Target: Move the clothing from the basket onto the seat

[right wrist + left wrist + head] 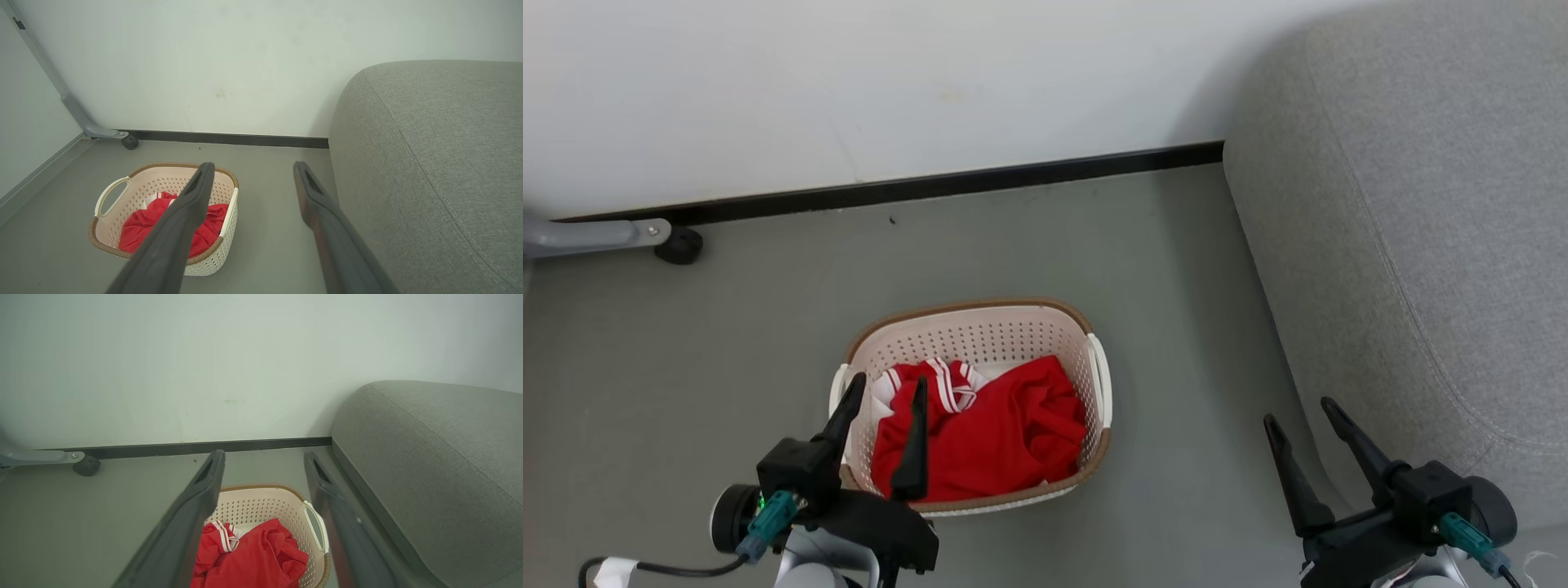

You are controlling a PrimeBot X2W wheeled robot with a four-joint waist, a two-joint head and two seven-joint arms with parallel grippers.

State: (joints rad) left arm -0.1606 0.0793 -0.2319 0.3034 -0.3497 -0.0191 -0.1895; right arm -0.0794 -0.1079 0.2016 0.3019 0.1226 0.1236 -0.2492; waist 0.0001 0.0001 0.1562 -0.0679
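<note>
Over the near-left rim of the laundry basket (pixel 980 306): left end effector (pixel 889 380), spread wide, empty. Directly ahead and below, red clothing (pixel 1005 433) heaped in the basket, no clear long axis. Nearer arm, by judgement: left. Beside the grey seat (pixel 1421 245), right end effector (pixel 1298 411), likewise wide and empty. Beyond, grey floor (pixel 727 367), white wall (pixel 931 82).

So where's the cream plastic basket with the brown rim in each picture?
Head view: cream perforated plastic basket, lower middle.
Left wrist view: basket, bottom centre.
Right wrist view: basket, lower left.
Shared landmark: black skirting strip behind it.
</note>
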